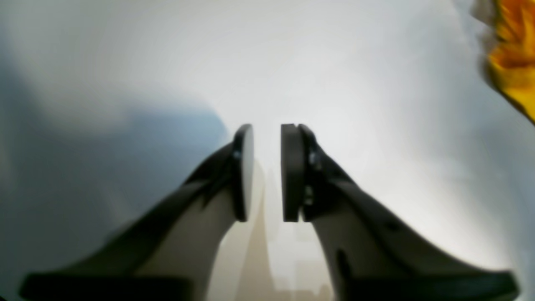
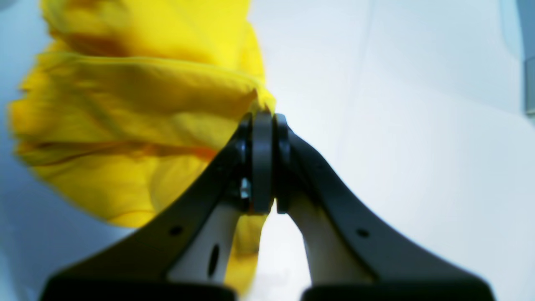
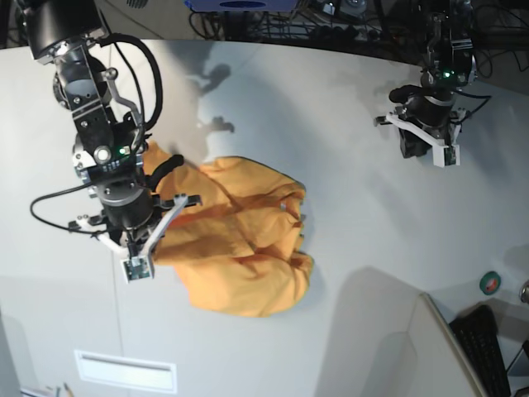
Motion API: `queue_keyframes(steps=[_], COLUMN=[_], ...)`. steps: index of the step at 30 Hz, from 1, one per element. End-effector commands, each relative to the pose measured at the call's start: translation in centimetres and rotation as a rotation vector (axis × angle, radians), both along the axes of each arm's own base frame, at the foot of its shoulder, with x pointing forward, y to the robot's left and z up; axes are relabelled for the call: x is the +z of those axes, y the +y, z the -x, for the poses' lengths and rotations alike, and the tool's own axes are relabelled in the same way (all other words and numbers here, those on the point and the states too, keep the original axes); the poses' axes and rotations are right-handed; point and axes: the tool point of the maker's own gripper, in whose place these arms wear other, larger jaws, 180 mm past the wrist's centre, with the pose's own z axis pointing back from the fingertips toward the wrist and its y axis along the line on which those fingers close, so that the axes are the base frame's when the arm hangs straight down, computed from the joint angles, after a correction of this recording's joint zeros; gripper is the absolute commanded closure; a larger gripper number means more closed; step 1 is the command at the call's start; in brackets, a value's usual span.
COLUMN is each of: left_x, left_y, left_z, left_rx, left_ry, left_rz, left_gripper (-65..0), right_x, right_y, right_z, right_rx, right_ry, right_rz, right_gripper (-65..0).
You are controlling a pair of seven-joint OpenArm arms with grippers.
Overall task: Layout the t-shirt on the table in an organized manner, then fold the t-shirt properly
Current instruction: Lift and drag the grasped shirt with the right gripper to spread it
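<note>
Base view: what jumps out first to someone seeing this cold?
The crumpled orange-yellow t-shirt, bunched in a heap left of centre on the pale table. The right gripper is shut on a fold at the shirt's edge, at that view's left. The left gripper hangs slightly open over bare table at the far right, holding nothing.

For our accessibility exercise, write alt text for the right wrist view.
The right gripper is pinched shut on an edge of the crumpled yellow t-shirt, which bunches up to its left. Bare pale table fills the right side.
</note>
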Motion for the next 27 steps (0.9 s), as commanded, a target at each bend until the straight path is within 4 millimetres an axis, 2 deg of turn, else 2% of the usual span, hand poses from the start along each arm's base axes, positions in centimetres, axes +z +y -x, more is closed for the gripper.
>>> queue_keyframes(steps=[1, 4, 6, 8, 12, 14, 16, 17, 19, 20, 21, 24, 26, 27], left_x=[1.1, 1.2, 1.2, 1.3, 1.7, 1.9, 2.1, 2.2, 2.4, 2.6, 2.7, 3.0, 3.3, 3.4], left_y=[0.3, 0.3, 0.4, 1.1, 2.6, 3.3, 4.1, 4.5, 5.2, 5.5, 5.9, 6.9, 7.5, 7.7], left_z=[-0.8, -0.9, -0.8, -0.6, -0.4, -0.3, -0.2, -0.2, 0.0, 0.0, 0.1, 0.2, 0.4, 0.4], left_rx=[-0.009, -0.01, -0.011, 0.007, 0.045, 0.063, 0.08, 0.089, 0.106, 0.115, 0.123, 0.148, 0.163, 0.168], left_ry=[-0.044, -0.046, -0.044, -0.045, -0.052, -0.055, -0.059, -0.06, -0.063, -0.065, -0.068, -0.075, -0.079, -0.081], left_rz=[-0.012, -0.014, -0.017, -0.02, -0.034, -0.041, -0.05, -0.054, -0.062, -0.066, -0.069, -0.078, -0.085, -0.087], left_gripper=[-17.9, -28.1, -34.1, -36.2, -36.5, -36.7, -36.7, -36.7, -36.9, -36.9, -36.9, -36.9, -36.9, -36.9], right_x=[2.4, 3.1, 2.8, 2.0, -1.0, -2.3, -3.1, -3.3, -2.5, -1.9, -1.3, 0.5, 0.4, -0.4], right_y=[-0.9, -4.2, -6.5, -9.3, -14.1, -15.1, -15.0, -14.9, -14.1, -12.2, -10.3, -2.2, 1.7, 3.2], right_z=[-1.6, -2.8, -3.2, -3.1, -2.3, -2.1, -1.6, -1.2, -0.4, 0.0, 0.5, 2.3, 2.7, 2.9], right_rx=[-0.02, -0.103, -0.165, -0.222, -0.356, -0.389, -0.388, -0.388, -0.375, -0.342, -0.288, -0.01, 0.093, 0.131], right_ry=[-0.085, -0.106, -0.097, -0.074, 0.011, 0.055, 0.081, 0.098, 0.092, 0.073, 0.058, 0.013, -0.016, -0.009], right_rz=[-0.002, 0.008, 0.018, 0.043, 0.051, 0.052, 0.053, 0.053, 0.039, -0.004, -0.035, -0.066, -0.09, -0.093], right_gripper=[0.0, 0.0, 0.0, 0.0, 0.0, 0.0, 0.0, -6.2, -23.9, -31.1, -34.7, -32.9, -32.9, -33.2])
